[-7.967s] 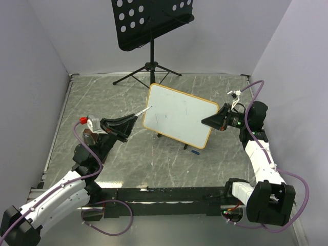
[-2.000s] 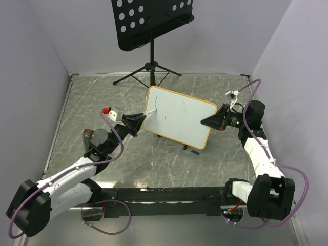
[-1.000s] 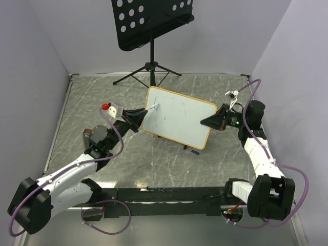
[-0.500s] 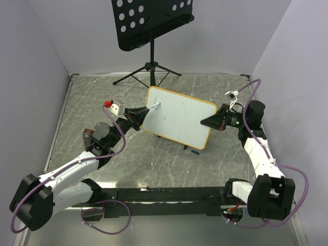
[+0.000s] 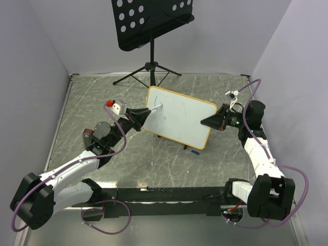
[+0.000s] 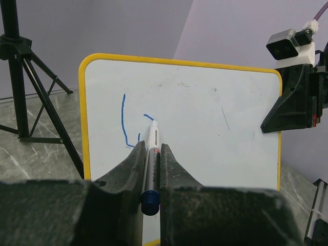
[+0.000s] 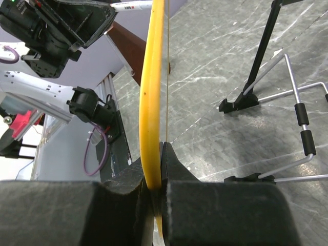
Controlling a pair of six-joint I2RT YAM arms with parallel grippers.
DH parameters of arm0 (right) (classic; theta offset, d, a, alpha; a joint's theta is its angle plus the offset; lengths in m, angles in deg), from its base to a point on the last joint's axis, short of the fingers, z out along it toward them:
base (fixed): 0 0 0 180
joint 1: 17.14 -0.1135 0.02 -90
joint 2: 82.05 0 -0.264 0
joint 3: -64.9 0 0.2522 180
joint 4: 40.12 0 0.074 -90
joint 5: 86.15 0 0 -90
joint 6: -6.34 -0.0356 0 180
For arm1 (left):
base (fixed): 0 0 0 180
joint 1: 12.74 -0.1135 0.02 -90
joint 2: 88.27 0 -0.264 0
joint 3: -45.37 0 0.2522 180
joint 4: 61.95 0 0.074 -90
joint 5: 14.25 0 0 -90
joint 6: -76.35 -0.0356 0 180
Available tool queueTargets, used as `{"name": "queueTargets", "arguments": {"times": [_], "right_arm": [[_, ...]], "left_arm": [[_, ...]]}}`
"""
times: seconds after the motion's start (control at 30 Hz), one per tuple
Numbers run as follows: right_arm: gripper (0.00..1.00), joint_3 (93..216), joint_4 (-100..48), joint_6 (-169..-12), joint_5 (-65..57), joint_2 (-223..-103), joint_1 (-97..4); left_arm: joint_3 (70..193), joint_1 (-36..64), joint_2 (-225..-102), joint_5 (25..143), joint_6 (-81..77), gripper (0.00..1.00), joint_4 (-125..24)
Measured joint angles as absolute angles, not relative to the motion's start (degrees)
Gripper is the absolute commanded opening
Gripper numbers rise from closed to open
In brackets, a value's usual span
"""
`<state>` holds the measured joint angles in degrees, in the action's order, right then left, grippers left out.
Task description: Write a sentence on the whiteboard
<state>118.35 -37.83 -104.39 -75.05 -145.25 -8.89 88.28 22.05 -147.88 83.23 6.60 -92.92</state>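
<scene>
The whiteboard (image 5: 179,117), white with a yellow-orange frame, stands tilted mid-table; it also shows in the left wrist view (image 6: 205,128). My left gripper (image 5: 142,116) (image 6: 149,154) is shut on a white marker (image 6: 151,154) with a blue end cap, and its tip touches the board's upper left. Blue strokes (image 6: 124,123) form a long "l" and the start of a second letter. My right gripper (image 5: 211,122) (image 7: 156,159) is shut on the board's right edge (image 7: 152,87), seen edge-on.
A black perforated music stand (image 5: 148,20) on a tripod stands at the back. The board's wire easel legs (image 7: 300,128) rest on the grey marbled table (image 5: 154,159). Grey walls enclose the table on three sides.
Over eight seconds my left gripper moved the marker to the board's upper left and drew blue strokes. In the last second its tip shifted slightly right. The right gripper held still.
</scene>
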Motion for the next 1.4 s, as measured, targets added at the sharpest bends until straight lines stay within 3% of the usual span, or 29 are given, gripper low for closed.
{"name": "queueTargets", "arguments": {"times": [1.4], "right_arm": [[0.0,118.3,-37.8,-104.4,-73.6,-145.3,-8.9]], "left_arm": [[89.0,21.3,-146.4,80.8,6.3,0.01,-87.0]]}}
